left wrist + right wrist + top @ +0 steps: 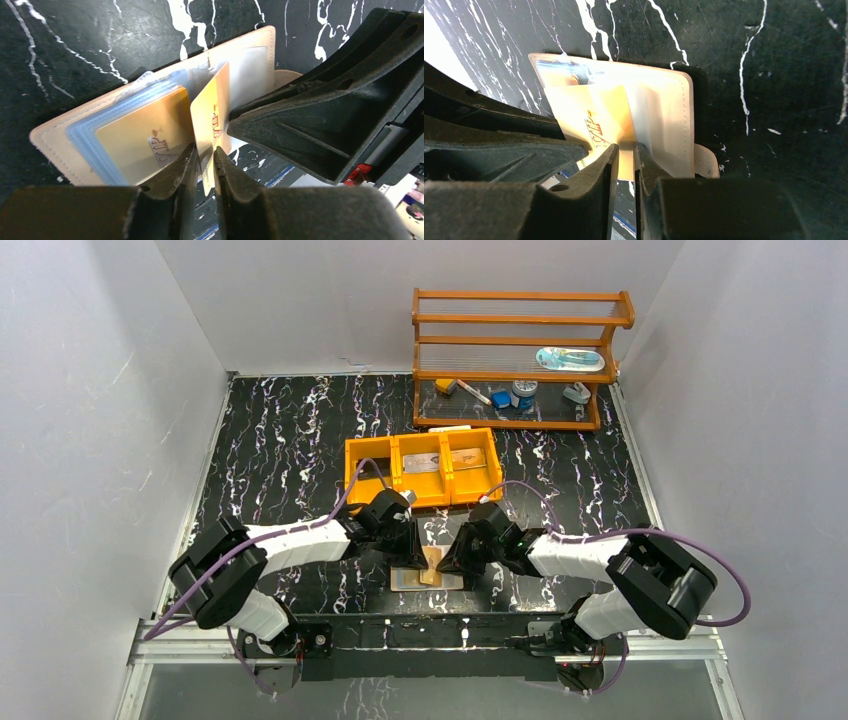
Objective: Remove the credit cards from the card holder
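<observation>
Tan card holder [252, 70] open, gold card [212, 110] upright

You will find the left arm [290, 540] and right arm [580, 552] alike: white shells, black joints, black ribbed fingers [170, 175]. A purple cable [349, 490] loops over each, above the table [280, 440].

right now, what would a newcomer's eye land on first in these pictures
The left gripper and right gripper meet at the near centre of the table, each straddling one gold card standing on edge over the open card holder. Behind them sits a bright orange tray, and a shelf unit at the far right.
</observation>
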Controlling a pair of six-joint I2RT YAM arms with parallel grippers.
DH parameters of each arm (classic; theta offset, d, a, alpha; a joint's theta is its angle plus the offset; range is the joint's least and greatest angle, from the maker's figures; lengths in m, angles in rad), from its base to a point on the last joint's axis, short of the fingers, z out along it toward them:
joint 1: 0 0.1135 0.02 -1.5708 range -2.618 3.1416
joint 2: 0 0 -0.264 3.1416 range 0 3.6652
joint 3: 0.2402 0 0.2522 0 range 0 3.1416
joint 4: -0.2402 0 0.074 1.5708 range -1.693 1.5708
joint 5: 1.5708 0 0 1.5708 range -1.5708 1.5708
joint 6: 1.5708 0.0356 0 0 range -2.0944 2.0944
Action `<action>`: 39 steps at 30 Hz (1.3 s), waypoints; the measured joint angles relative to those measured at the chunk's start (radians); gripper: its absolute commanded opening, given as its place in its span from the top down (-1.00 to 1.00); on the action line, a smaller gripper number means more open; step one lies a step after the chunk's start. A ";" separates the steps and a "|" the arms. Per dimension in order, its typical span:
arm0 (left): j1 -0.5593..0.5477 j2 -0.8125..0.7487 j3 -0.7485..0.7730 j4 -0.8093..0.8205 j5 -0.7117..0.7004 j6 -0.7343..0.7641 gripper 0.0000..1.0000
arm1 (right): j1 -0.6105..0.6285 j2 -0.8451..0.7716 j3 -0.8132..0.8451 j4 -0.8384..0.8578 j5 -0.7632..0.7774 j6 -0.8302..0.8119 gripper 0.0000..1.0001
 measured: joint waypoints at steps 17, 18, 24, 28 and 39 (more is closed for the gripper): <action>-0.001 0.005 0.033 -0.037 0.004 -0.001 0.95 | 0.002 -0.051 -0.041 0.020 0.032 0.035 0.26; -0.003 -0.003 0.038 -0.049 -0.005 0.002 0.97 | 0.002 -0.061 -0.038 0.004 0.037 0.026 0.23; -0.003 -0.054 0.054 -0.101 -0.051 0.021 1.00 | 0.001 -0.108 -0.008 -0.082 0.059 -0.028 -0.30; -0.003 -0.077 0.075 -0.129 -0.079 0.031 1.00 | -0.004 -0.159 0.008 -0.134 0.082 -0.055 -0.77; -0.001 -0.220 0.100 -0.180 -0.139 0.050 1.00 | -0.010 -0.419 -0.020 -0.112 0.204 -0.072 -0.97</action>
